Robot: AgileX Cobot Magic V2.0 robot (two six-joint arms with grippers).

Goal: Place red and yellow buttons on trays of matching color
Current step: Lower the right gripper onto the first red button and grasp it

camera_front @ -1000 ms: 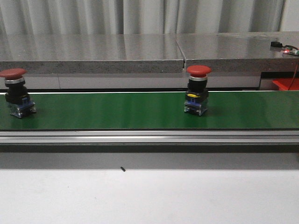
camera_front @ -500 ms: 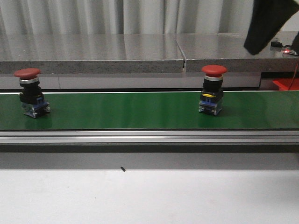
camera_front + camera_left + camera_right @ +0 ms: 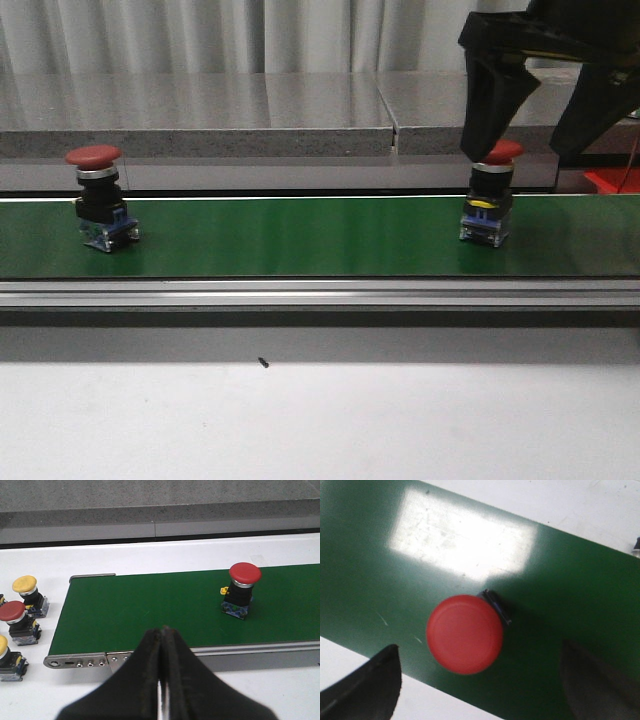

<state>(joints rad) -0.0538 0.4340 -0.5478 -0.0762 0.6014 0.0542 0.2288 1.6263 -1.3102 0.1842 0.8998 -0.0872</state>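
Red button upright on green belt, about three o'clock. Right hand spread wide directly above, not touching: approach step. Next: descend, pinch cap. Left hand pressed together, idle.

Front: low, level, facing across belt. Left wrist: high, oblique, farther back. Right wrist: close, straight down on button. Belt shared by all.

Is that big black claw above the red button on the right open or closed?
Open. The right gripper has its jaws spread wide above the red button, which stands upright on the green belt, not yet gripped.
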